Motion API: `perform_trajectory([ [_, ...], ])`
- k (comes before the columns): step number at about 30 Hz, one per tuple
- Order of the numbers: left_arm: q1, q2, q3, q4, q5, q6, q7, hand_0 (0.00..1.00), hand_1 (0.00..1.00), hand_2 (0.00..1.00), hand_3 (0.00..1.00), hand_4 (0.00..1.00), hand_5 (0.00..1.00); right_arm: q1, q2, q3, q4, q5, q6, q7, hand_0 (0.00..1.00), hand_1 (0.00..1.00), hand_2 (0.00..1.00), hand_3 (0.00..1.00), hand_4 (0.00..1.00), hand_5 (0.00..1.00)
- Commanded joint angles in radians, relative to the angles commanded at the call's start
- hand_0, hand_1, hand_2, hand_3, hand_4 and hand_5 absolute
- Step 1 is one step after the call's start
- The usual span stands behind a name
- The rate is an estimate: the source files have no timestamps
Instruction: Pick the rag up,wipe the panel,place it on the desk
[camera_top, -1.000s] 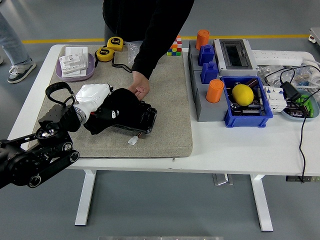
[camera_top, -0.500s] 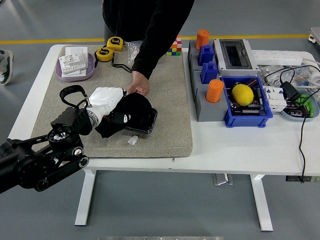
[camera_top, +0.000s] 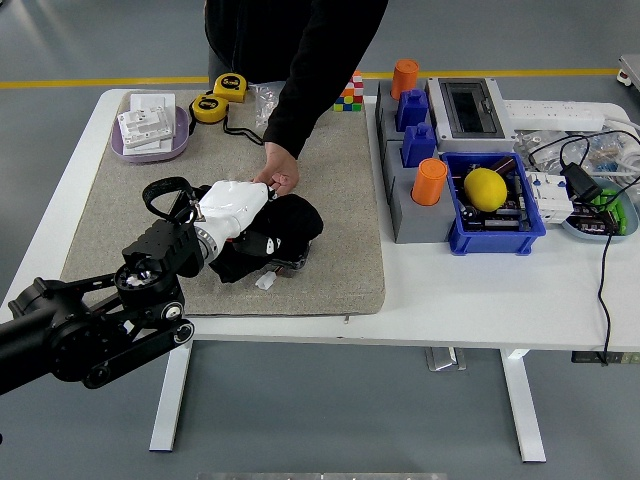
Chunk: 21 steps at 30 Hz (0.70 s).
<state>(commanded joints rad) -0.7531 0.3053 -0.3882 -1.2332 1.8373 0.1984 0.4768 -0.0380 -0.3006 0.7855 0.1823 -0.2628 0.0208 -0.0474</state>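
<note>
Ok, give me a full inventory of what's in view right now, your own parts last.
rag: 1, black, on the panel under the left hand
panel: 1, black, mostly covered, on the mat
mat: 1, grey-brown, table's left half
tape measures: 2, yellow, far edge of the mat
tray: 1, lilac, far left, holding white parts
blue bin: 1, right of the mat, holding a yellow ball
orange cups: 2, on the grey rack
person's hand: 1, at the panel's far edge
left hand: white, pressing on the rag
</note>
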Motion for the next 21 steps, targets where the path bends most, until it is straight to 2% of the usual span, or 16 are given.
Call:
perform_trajectory([
  [10,-0.004,-0.009,0.009,-0.002,-0.001,0.004,0.007,0.239,0.16,0.315,0.557,0.546,0.061,0.0,0.001,-0.003,-0.002,0.001,0.0,-0.002,0.746,0.709,0.703,0.606,0.998,0.527],
  [21,0.005,0.001,-0.018,0.023,-0.004,0.008,0.005,0.238,0.16,0.315,0.558,0.547,0.06,-0.001,0.001,0.007,-0.002,-0.013,0.0,-0.005,0.744,0.707,0.703,0.605,0.998,0.526],
])
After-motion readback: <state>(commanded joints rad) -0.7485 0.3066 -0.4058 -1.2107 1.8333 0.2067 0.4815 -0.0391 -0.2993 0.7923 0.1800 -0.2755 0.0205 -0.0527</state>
